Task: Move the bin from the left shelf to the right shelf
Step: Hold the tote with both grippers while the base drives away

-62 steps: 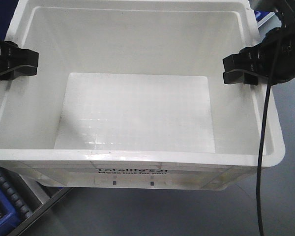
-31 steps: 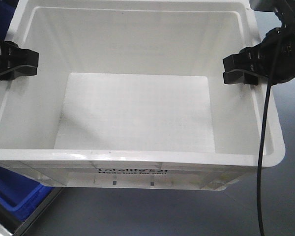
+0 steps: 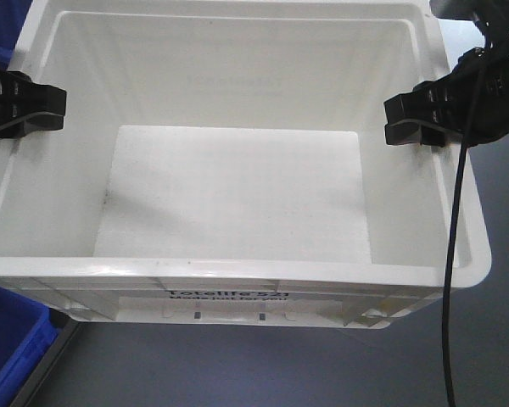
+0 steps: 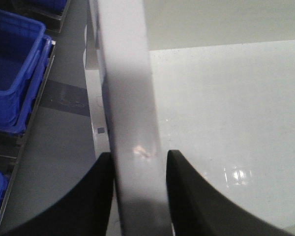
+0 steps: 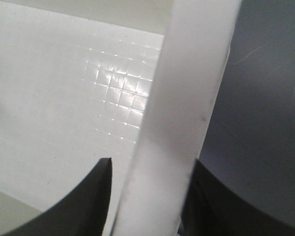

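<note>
Grey floor (image 3: pixel 237 369) shows beneath the white Totelife bin (image 3: pixel 237 186), held between both arms: left gripper (image 4: pixel 137 167) pinches its left rim, right gripper (image 5: pixel 150 174) its right rim; a blue bin (image 3: pixel 8 352) sits lower-left.

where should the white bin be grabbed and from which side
Grip the bin by its two opposite side walls, coming down from above: the thin upright walls fit between the jaws, one inside, one outside, as the left tool and right tool hold it here.
</note>
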